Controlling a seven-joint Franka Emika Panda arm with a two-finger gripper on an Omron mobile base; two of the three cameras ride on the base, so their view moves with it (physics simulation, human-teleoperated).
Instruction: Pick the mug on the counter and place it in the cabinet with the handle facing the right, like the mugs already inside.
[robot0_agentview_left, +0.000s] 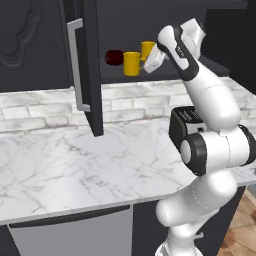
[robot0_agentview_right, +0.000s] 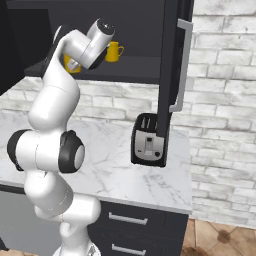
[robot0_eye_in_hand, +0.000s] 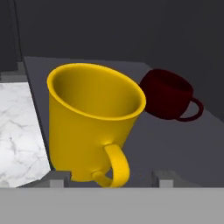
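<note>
The golden-yellow mug (robot0_eye_in_hand: 89, 118) stands upright on the dark shelf (robot0_eye_in_hand: 179, 144) of the open cabinet. Its loop handle (robot0_eye_in_hand: 117, 168) points back toward my hand. My gripper (robot0_eye_in_hand: 111, 177) is open right in front of it, the fingertips (robot0_eye_in_hand: 59, 177) set apart on either side of the handle without touching it. From the left base, the mug (robot0_agentview_left: 132, 63) sits just left of the gripper (robot0_agentview_left: 146, 64). A dark red mug (robot0_agentview_left: 114, 57) stands beyond it, and a brighter yellow mug (robot0_agentview_left: 147, 50) lies behind my hand. The arm partly hides the golden mug (robot0_agentview_right: 72, 67) from the right base.
The tall cabinet door (robot0_agentview_left: 82, 65) hangs open over the white marble counter (robot0_agentview_left: 75, 165), its silver bar pull facing out. A dark toaster (robot0_agentview_right: 148, 140) sits on the counter beneath the other door (robot0_agentview_right: 170, 75). A grey brick wall runs behind.
</note>
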